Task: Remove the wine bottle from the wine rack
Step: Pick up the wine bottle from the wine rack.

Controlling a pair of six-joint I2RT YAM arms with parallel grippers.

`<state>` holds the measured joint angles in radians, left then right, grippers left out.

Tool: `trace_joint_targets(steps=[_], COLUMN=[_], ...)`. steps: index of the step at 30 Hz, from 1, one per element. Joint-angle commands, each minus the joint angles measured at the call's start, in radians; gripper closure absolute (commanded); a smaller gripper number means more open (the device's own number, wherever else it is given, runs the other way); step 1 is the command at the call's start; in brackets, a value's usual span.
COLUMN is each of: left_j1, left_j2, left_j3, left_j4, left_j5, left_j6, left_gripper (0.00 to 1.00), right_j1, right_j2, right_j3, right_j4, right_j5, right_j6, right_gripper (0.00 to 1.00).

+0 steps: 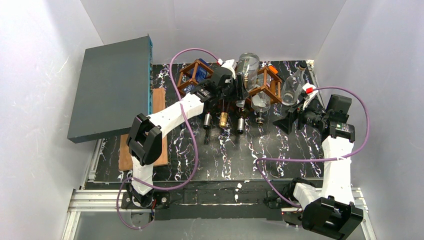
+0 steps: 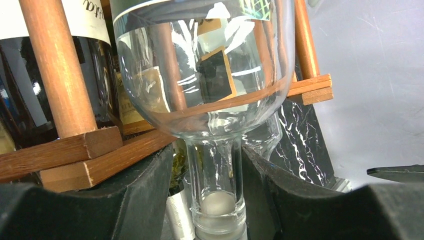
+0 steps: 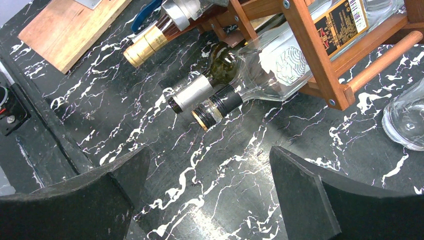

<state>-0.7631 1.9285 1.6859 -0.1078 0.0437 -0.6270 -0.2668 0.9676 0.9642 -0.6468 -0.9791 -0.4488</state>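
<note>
My left gripper [image 2: 215, 200] straddles the neck of the clear bottle [image 2: 205, 75], one finger [image 2: 280, 200] on each side just below the shoulder. The right-hand finger looks to be against the glass, while a sliver of a green bottle [image 2: 176, 170] shows past the other, so I cannot tell whether I am clamped on or only bracketing the neck. I take it by the neck because that is the one slim part sticking out of the rack [image 2: 75, 150]. The fat body lies above me, cradled in an upper cell between wooden bars, mouth towards me. A pull back along the bottle's own line should slide it free. Lifting or twisting would likely jam it on the rails. Just beside my left finger a dark bottle [image 2: 20, 100] fills the next cell, so I have little room sideways. My right gripper [image 3: 210, 165] hangs with its fingers wide apart, holding nothing, over the bare table [image 3: 165, 150]. It is near the lower bottles' necks [image 3: 210, 107] and the rack's corner, and well clear of my left arm's path.
</note>
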Motion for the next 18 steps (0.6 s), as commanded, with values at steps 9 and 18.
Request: trace_joint_targets(steps=[9, 18], left_j1=[-0.046, -0.051], left_j2=[0.047, 0.059], left_j3=[0.083, 0.091], left_j4=[-0.026, -0.034], left_j5=[-0.111, -0.157], left_j6=[0.098, 0.114], left_gripper=[0.5, 0.54], right_j1=[0.005, 0.005], right_j2=[-0.007, -0.007], right_j3=[-0.007, -0.009], right_j4=[0.035, 0.034], right_j5=[-0.023, -0.02], right_j6=[-0.007, -0.008], right_gripper=[0.02, 0.02])
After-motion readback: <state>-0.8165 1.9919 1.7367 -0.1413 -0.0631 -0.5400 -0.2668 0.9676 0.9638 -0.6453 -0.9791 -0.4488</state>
